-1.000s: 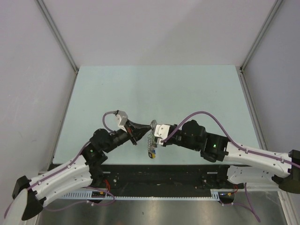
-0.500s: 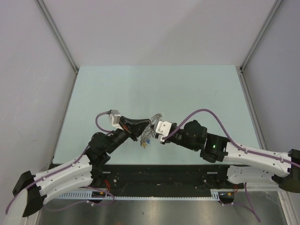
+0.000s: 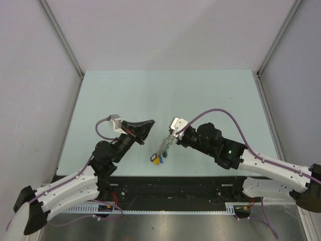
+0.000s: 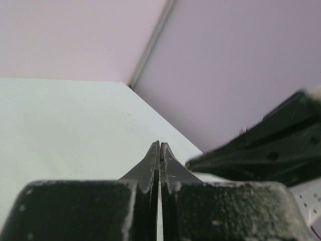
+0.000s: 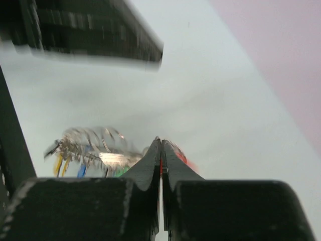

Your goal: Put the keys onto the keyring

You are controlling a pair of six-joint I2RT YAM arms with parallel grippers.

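From above, the right claw [image 3: 169, 139] is pinching shut over the worktop [image 3: 200, 95] with the keyring [image 3: 161, 148] dangling below it. The left claw [image 3: 149, 123] is sitting closed, apart from the ring. In the left wrist view, that claw [image 4: 160, 145] is pressing on nothing. In the right wrist view, the claw [image 5: 160, 143] is seemingly nipping the blurred keyring [image 5: 93, 143]. So thin a pinch risks slipping and dropping the bunch. No container is showing.
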